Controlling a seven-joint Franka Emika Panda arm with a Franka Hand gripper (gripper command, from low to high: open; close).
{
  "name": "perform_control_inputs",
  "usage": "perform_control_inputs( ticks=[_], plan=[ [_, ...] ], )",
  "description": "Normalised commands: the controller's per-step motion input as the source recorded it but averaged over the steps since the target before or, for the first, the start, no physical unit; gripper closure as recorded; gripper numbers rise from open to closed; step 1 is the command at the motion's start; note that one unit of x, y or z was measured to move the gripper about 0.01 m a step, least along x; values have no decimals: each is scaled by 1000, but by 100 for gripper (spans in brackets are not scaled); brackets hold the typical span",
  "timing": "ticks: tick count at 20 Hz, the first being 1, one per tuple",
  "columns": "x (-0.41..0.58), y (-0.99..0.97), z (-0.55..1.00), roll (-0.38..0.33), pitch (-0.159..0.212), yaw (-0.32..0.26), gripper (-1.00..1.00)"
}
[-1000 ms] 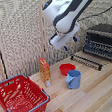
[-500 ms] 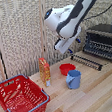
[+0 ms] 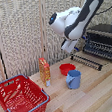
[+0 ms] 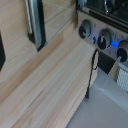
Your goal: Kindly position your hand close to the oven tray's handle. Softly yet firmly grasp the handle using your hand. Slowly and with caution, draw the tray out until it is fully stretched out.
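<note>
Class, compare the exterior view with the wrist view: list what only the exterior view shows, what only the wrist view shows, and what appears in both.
Only the exterior view: the white robot arm, the red wire basket, an orange carton, a blue cup, a red bowl and the oven tray projecting from the oven.

Only the wrist view: round control knobs and a dark cable; the gripper itself is out of frame.

Both: the pale wooden tabletop.

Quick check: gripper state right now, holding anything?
Gripper: above the oven tray, touching nothing; open.
</note>
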Motion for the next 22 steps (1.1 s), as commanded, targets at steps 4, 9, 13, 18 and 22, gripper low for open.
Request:
perform_control_inputs(
  ticks=[4, 9, 13, 18, 22],
  plan=[
    [385, -260, -131, -176, 0, 210, -100],
    [461, -444, -23, -136, 0, 139, -100],
    [84, -790, 0, -147, -3, 31, -100],
    [-133, -735, -100, -101, -44, 17, -100],
    [-161, -624, -236, -72, -59, 19, -100]
  ],
)
